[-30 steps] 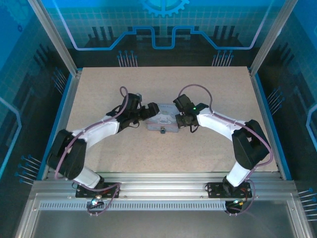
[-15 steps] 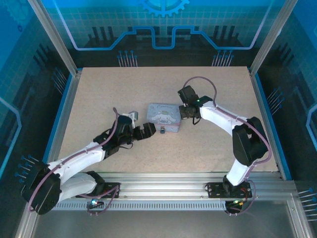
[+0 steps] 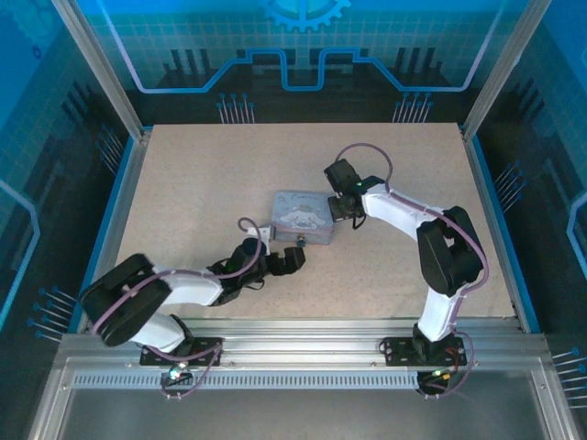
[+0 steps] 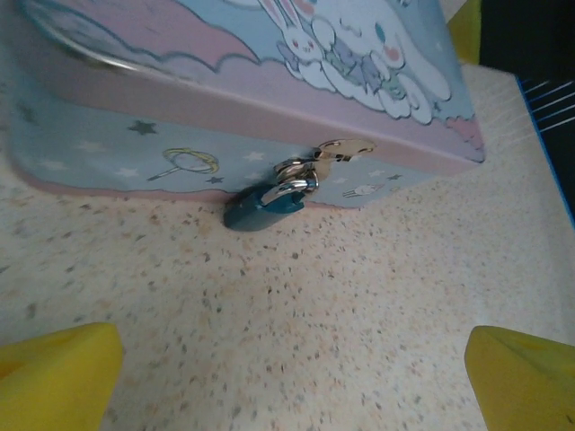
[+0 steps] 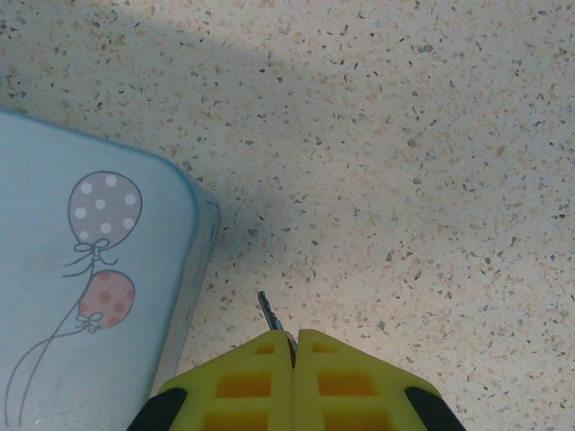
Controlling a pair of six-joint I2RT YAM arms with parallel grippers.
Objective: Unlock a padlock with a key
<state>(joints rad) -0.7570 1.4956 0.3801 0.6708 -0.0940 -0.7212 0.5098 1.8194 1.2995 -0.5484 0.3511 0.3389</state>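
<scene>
Left jaws gape wide at the padlock (image 4: 263,206) on the tin (image 4: 108,135); right jaws pinch the key (image 5: 267,312).

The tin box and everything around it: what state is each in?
Pale blue cartoon-lidded tin box: lid shut.
Small dark blue-grey metal padlock: hung on the box's clasp, looks locked.
Thin metal key: gripped, tip sticking out.
Right pincer: shut on the key.
Left pincer: open, empty.
</scene>
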